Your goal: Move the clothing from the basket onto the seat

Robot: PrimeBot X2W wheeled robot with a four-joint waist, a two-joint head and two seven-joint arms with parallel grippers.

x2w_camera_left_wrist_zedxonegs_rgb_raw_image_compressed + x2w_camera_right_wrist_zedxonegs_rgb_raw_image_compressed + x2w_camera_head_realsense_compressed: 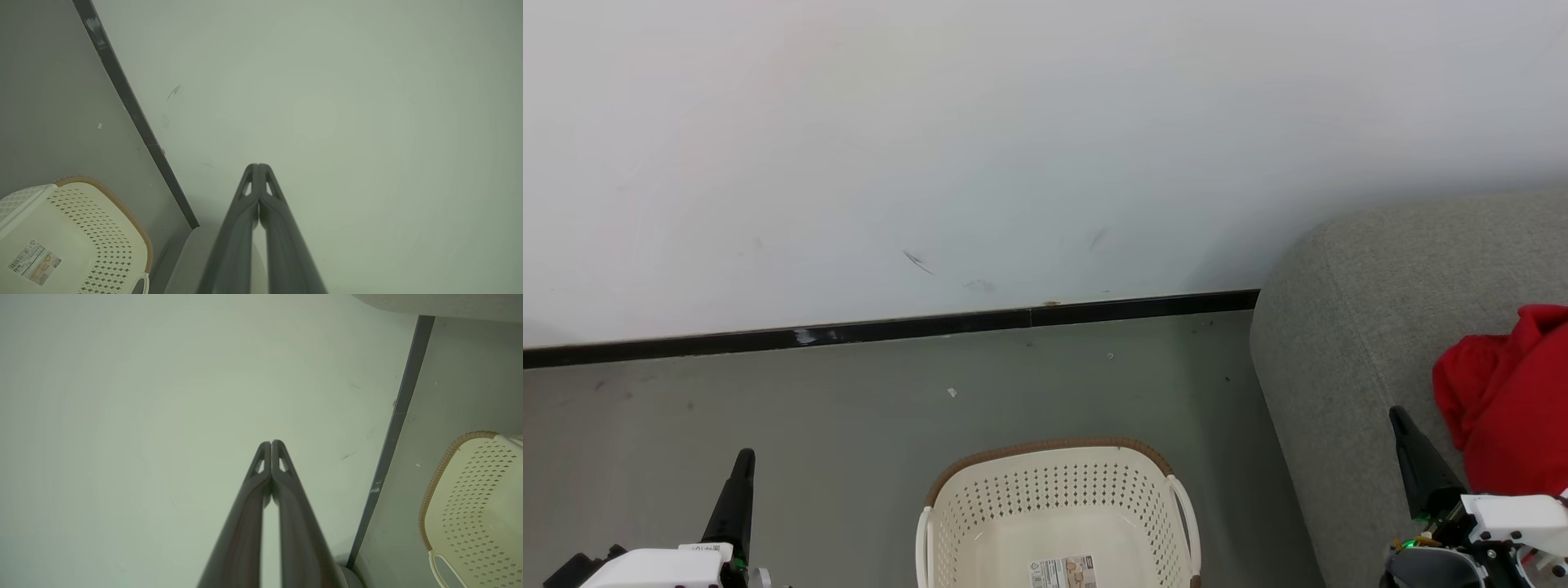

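Red clothing (1511, 400) lies bunched on the grey sofa seat (1364, 343) at the right edge of the head view. The cream basket (1058, 514) with a brown rim stands on the floor at bottom centre, nothing but a label on its bottom; it also appears as the basket (69, 241) in the left wrist view and the basket (478, 498) in the right wrist view. My left gripper (743, 461) is at the lower left, shut, fingertips together (258, 167). My right gripper (1398, 416) is shut beside the clothing, tips touching (271, 444), holding nothing.
A pale wall (1013, 147) with a black skirting strip (890, 328) runs behind the basket. Grey floor (768, 400) lies between the wall and the basket, with small white specks on it. The sofa's rounded corner stands just right of the basket.
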